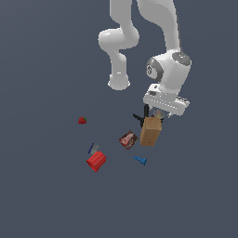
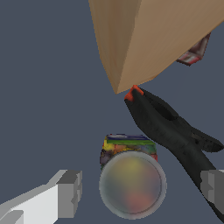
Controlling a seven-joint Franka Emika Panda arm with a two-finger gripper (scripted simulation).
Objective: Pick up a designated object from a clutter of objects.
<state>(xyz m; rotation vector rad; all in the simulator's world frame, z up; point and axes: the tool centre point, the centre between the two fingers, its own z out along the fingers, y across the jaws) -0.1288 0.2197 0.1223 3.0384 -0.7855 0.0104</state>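
Grey fingertips (image 2: 70, 192) of the gripper (image 2: 142, 190) stand apart on both sides of the short cylindrical can with colourful label and pale round top (image 2: 131, 177). It looks rigid, light and smooth, so I would grip its curved sides. Beyond it lie the black clamp-like tool (image 2: 170, 129) and the brown wooden block (image 2: 148, 39).

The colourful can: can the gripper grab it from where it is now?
Probably yes. The gripper is open, with the colourful can between its fingers and its top uncovered. The black clamp lies very close to one finger, so it might get bumped.
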